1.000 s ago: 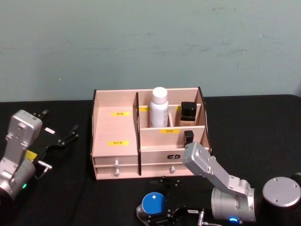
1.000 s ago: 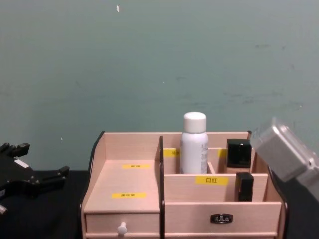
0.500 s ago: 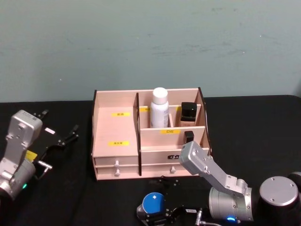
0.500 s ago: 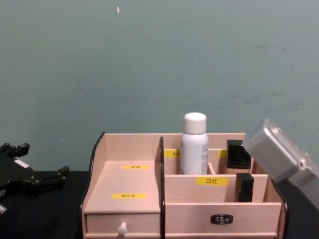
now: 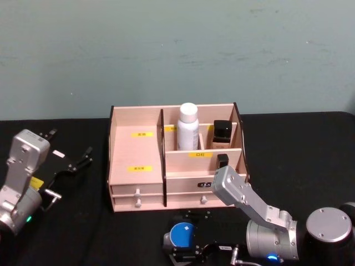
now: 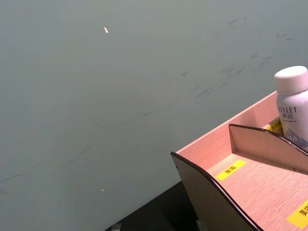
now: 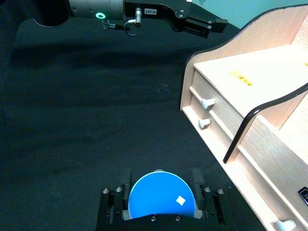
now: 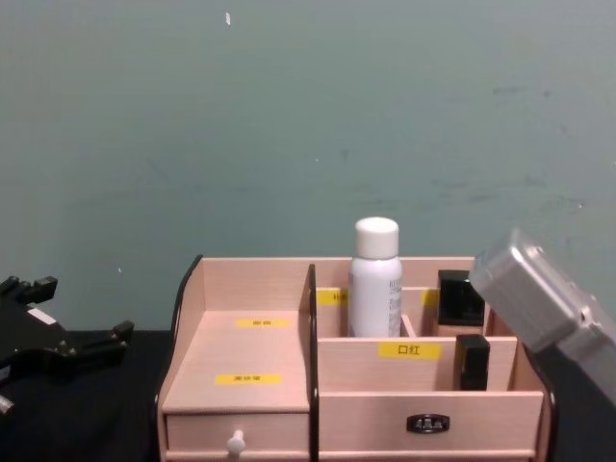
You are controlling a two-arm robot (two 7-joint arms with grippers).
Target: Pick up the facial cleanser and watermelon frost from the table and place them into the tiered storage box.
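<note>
The tiered storage box (image 5: 136,158) stands mid-table, pale wood with yellow labels and white-knobbed drawers; it also appears in the chest view (image 8: 252,351) and both wrist views (image 6: 250,178) (image 7: 250,72). Near the table's front edge, my right gripper (image 5: 184,250) is closing on a round blue-topped container (image 5: 182,235), just in front of the box's drawers. In the right wrist view the blue top (image 7: 161,199) sits between the two black fingers (image 7: 119,195). I cannot tell if it is the facial cleanser or the watermelon frost. My left gripper (image 5: 71,155) rests open at the table's left.
A white bottle (image 5: 188,126) stands in the box's rear compartment, with a black-capped bottle (image 5: 222,133) beside it and a small black item (image 5: 222,161) in the front slot. The black table (image 5: 299,144) has free room right of the box. A teal wall is behind.
My right arm has shifted a little, and the blue-topped container has edged slightly toward the box. The left arm has not moved.
</note>
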